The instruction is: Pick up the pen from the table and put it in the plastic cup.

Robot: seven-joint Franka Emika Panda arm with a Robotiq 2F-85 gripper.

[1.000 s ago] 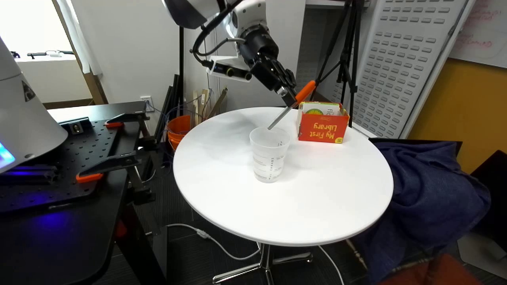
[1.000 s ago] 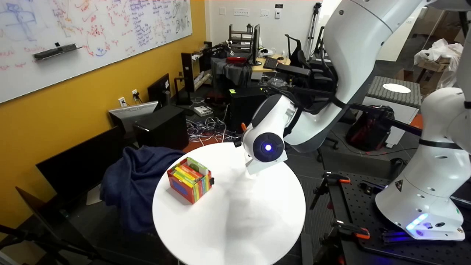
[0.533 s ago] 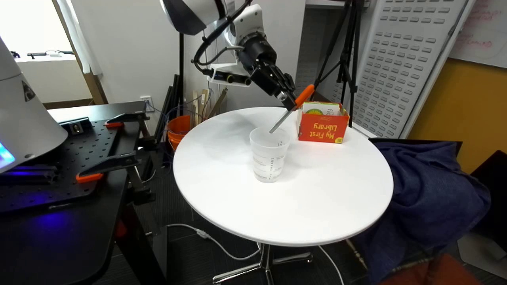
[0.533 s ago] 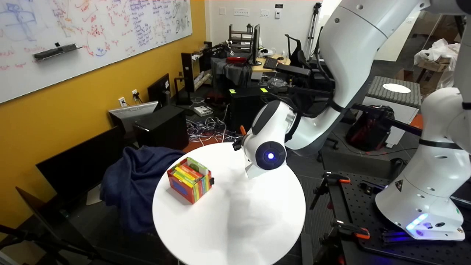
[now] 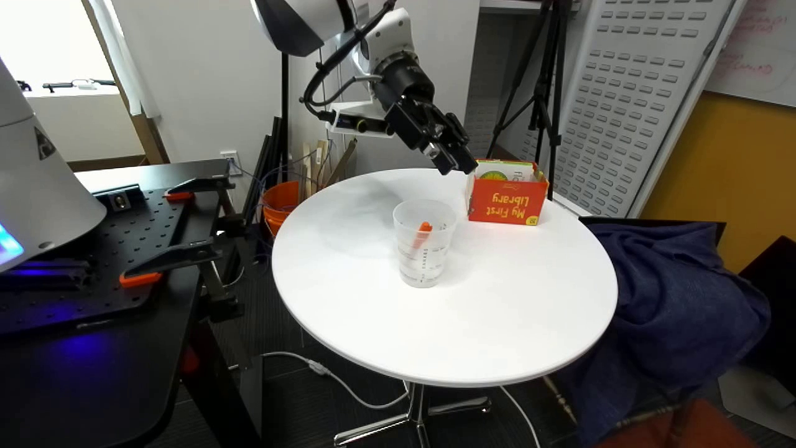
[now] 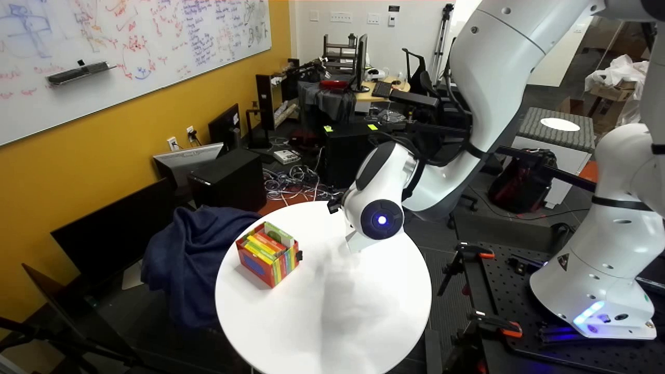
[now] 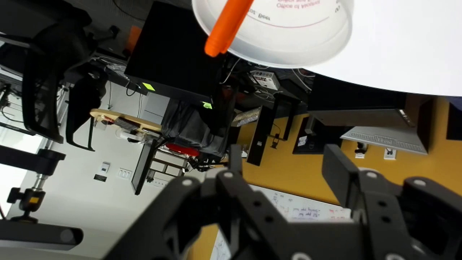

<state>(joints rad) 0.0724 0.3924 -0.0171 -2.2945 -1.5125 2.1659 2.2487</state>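
Pen [image 5: 423, 234] sits tilted inside the cup [image 5: 430, 256], which probably props it, near the centre of the frame in an exterior view; the gripper [image 5: 456, 165], upper centre, hangs spread and empty, presumably to free the pen.

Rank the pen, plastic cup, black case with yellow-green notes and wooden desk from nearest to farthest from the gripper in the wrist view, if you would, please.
1. Plastic cup and pen, at the top of the picture; too close to call between them.
2. Black case, upper left, beyond the plastic cup.
3. Wooden desk, left, about mid-height, farther back than the case.
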